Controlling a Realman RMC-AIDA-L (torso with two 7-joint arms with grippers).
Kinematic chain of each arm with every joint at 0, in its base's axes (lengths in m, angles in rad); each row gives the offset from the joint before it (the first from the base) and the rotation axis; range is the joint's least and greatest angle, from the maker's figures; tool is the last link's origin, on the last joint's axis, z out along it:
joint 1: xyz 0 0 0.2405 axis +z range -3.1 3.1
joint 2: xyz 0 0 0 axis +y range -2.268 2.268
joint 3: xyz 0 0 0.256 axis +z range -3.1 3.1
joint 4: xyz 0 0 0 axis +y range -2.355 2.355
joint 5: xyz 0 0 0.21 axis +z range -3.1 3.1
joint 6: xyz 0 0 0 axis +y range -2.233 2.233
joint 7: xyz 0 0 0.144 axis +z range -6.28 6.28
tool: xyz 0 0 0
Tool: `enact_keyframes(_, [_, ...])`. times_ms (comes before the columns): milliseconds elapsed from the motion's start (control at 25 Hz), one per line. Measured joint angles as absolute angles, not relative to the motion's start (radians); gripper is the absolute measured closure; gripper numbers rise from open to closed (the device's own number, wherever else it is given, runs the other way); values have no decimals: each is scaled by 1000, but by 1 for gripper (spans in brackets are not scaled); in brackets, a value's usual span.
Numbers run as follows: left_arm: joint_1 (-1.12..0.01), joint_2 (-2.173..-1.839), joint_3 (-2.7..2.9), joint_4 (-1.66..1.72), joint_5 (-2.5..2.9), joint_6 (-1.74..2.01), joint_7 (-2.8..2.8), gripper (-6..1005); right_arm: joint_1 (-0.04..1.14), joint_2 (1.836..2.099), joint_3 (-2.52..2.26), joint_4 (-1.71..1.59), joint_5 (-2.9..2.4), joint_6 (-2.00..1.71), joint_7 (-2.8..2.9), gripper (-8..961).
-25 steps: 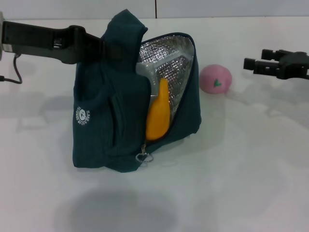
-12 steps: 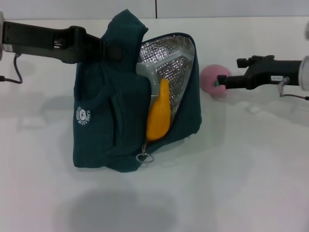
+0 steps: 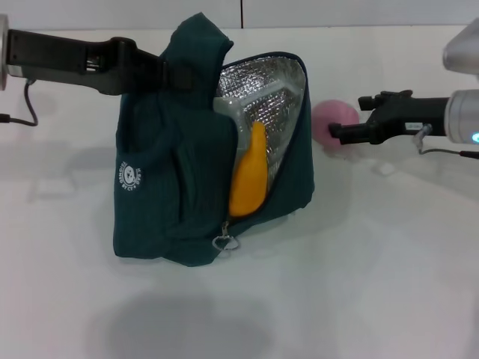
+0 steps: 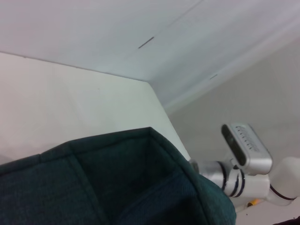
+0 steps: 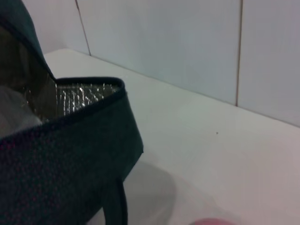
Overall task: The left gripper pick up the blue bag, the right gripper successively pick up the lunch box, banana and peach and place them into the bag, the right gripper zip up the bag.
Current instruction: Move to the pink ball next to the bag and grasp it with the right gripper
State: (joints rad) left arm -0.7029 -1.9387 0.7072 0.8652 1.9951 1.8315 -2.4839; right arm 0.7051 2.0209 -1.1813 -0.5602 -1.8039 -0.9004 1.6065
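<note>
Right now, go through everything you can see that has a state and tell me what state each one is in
blue bag: upright, unzipped, mouth open, held up at the top.
left gripper: at the bag's top edge, holding it.
lunch box: inside the bag, mostly hidden.
banana: inside the bag, standing on end in the opening.
peach: on the table, outside the bag.
right gripper: at the peach, fingers open.

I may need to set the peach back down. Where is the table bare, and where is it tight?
Bare table runs wide in front of the blue bag and on the robot's right of it, below the right gripper. It is tight between the bag's open side and the peach, where that gripper reaches in. The left gripper holds the bag's top.
</note>
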Motion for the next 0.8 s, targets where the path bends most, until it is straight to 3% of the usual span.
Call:
enact_keyframes(680, [-706, -1938, 707, 865, 1995, 1828, -2483, 932, 752, 2026, -1229, -505, -1802, -825, 1586, 176])
enact_keyframes(800, [-706, -1938, 707, 865, 1996, 1828, -2483, 931, 747, 2027, -1232, -516, -1802, -825, 1586, 291])
